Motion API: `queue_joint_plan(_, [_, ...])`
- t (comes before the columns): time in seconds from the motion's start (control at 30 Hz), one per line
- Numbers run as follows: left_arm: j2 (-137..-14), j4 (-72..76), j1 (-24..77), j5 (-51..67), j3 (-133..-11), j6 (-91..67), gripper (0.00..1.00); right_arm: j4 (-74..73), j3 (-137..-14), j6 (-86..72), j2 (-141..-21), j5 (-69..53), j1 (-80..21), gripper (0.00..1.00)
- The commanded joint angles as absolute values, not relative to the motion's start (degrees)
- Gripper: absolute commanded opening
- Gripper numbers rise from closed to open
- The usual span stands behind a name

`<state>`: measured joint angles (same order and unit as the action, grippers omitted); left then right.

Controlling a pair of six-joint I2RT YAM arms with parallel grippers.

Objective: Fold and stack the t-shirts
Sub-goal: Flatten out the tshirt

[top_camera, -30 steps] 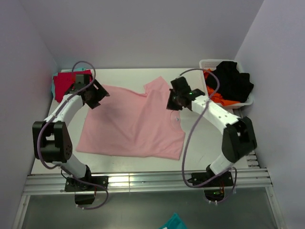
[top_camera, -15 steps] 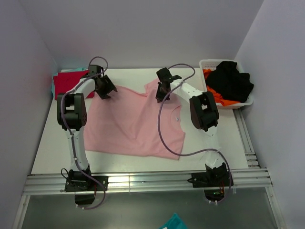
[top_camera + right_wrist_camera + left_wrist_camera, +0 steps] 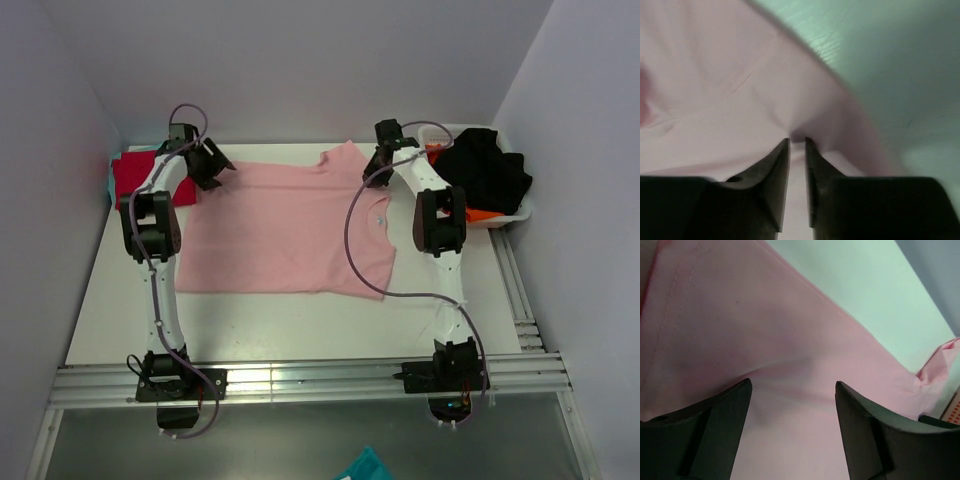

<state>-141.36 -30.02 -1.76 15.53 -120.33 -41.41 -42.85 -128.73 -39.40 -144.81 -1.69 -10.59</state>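
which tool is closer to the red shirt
Left. The left tool is right beside the red shirt, at the pink shirt's far left corner. The right tool is across the pink shirt, slightly open at its far edge near the basket.

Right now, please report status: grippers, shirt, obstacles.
Left gripper open over pink t-shirt, spread flat. Right gripper slightly open at its edge. Basket beside right gripper.

The light pink t-shirt (image 3: 285,225) lies spread flat across the middle of the worktop (image 3: 300,320). The red t-shirt (image 3: 130,175) lies at the far left corner, with a teal t-shirt (image 3: 109,184) touching its left edge.
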Motion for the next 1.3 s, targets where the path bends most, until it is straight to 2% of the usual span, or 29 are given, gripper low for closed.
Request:
queue_joint_plan(0.0, [-141.35,-29.19,-4.66,14.41,-117.52,-40.52,0.77,-39.05,-129.73,-38.06,-144.76,-5.18,-10.11,0.28])
queue_joint_plan(0.03, [-140.20,-28.05,-4.66,15.02,-117.07,-41.13,0.78,-37.89,-128.94,-37.71,-142.49,-5.71,-10.19,0.51])
queue_joint_plan(0.07, [-138.88,-26.99,-4.66,16.33,-116.64,-41.57,0.80,-36.84,-127.89,-37.44,-140.90,-5.71,-10.28,0.60])
queue_joint_plan(0.13, [-134.40,-24.62,-4.57,16.61,-116.02,-43.23,0.85,-34.12,-123.52,-36.48,-134.78,-4.75,-10.37,0.65])
queue_joint_plan(0.27, [-126.06,-25.22,-4.48,15.21,-115.76,-44.21,0.91,-32.25,-115.77,-34.63,-122.19,-0.71,-10.37,0.67])
queue_joint_plan(0.37, [-116.13,-24.44,-4.66,12.31,-108.31,-44.56,0.93,-32.61,-107.25,-34.63,-110.34,2.37,-10.37,0.67])
queue_joint_plan(0.57, [-95.82,-26.18,-4.48,8.62,-85.02,-44.03,0.95,-33.75,-82.04,-36.47,-85.46,1.23,-10.81,0.66])
queue_joint_plan(0.7, [-80.65,-27.68,-4.48,6.86,-67.99,-43.33,0.94,-33.58,-60.62,-37.96,-67.03,-1.04,-12.56,0.65])
queue_joint_plan(0.8, [-72.02,-29.53,-4.22,6.15,-60.22,-43.42,0.94,-33.49,-48.92,-38.93,-58.31,-4.12,-13.97,0.65])
queue_joint_plan(0.97, [-63.03,-33.39,-3.43,5.10,-54.24,-42.72,0.93,-32.96,-36.67,-41.39,-54.06,-7.56,-19.05,0.70])
queue_joint_plan(1.03, [-60.21,-34.98,-3.43,4.83,-52.65,-42.63,0.93,-30.25,-32.88,-42.97,-53.44,-8.70,-20.65,0.80])
queue_joint_plan(1.27, [-55.81,-39.28,-3.43,3.61,-51.59,-40.26,0.93,-24.53,-30.58,-44.21,-61.15,-8.88,-22.50,0.82])
